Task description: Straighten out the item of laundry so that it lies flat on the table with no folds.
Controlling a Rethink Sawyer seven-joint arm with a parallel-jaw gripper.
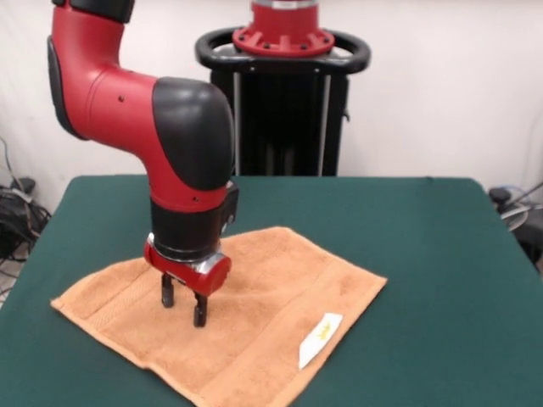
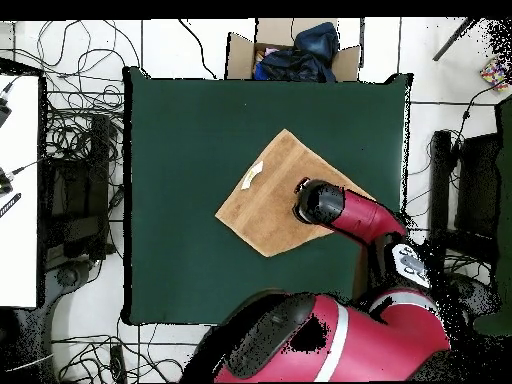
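Now, towel: orange-tan terry-cloth rectangular hand towel [image 1: 254, 322] spread on dark green felt worktop [image 1: 424, 254], lower centre of frame.
Pincer: red-and-black pincer [image 1: 183, 303] fully open, empty, over the towel.

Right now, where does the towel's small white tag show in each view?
Front view: the white tag lies at the towel's lower right edge, right of the gripper.
Overhead view: the tag is at the towel's upper left edge.
Shared landmark: the red arm's wrist over the towel.

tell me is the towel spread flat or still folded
Spread flat: the towel lies as one open sheet on the table, no folds showing, though the arm hides part of it.
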